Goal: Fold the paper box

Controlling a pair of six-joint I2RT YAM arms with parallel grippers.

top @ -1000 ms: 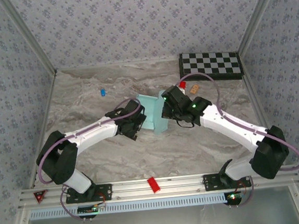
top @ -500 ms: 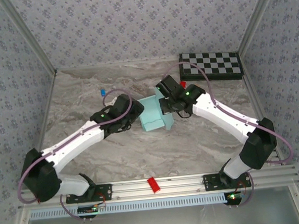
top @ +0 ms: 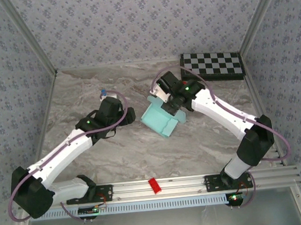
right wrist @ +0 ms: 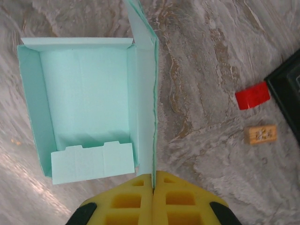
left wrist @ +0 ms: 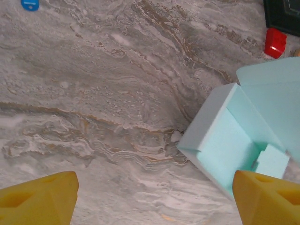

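Left to right: small blue piece (top: 102, 91) far left on the marble table (top: 80, 150), not involved. Left gripper (left wrist: 154, 187) released, fingers spread wide over bare table, nothing between them; it sits just left of the paper box (top: 163, 121) and apart from it. The box lies mid-table, skewed diagonally between the two arms. It's a tray by now: side walls up, one end flap with stepped tabs folded inward. Right gripper (right wrist: 153, 180) is clenched on the tall panel rising from the box's right wall, pads pinching the thin card. Beyond it lie a red block (right wrist: 252, 95), a small wooden tile (right wrist: 260, 134) and the checkerboard (top: 212, 66), all clear of the work. My read: mid-fold, right arm holding the lid panel while the body sits open. Next move probably needs the left to come in and brace the left wall or press the tabbed flap so the panel can swing over without dragging the box. Unclear: the panel is edge-on in the right wrist view, so I can't tell its shape; the left wrist view cuts the box off; from the top view the arm hides the pinch point.
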